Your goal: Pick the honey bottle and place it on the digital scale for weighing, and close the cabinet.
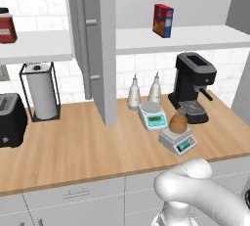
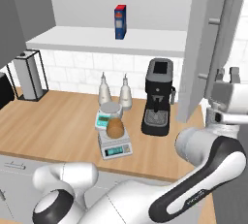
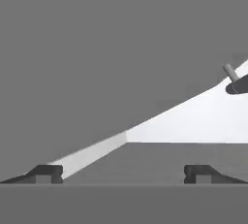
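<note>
Left base view: honey bottle [image 1: 178, 122] sits on digital scale [image 1: 178, 141], table [image 1: 73, 146]; cabinet [image 1: 105, 49] doors open. Pincer [image 2: 227, 75] released, apparently near right door.

Both base views look down over the counter [image 1: 73, 146] from opposite sides; hand view faces the cabinet [image 3: 97, 48] closely.

The counter [image 1: 73, 146] looks like pale wood with a fine grain, matt. The cabinet [image 1: 106, 49] doors, centre of the left base view, are flat matt grey with smooth bar handles. The honey bottle [image 1: 178, 123] looks amber, slightly glossy. The scale [image 1: 177, 141] is light-grey plastic. The coffee machine [image 1: 194, 85] is black, faintly shiny. White tiles [image 1: 141, 66] line the wall
</note>
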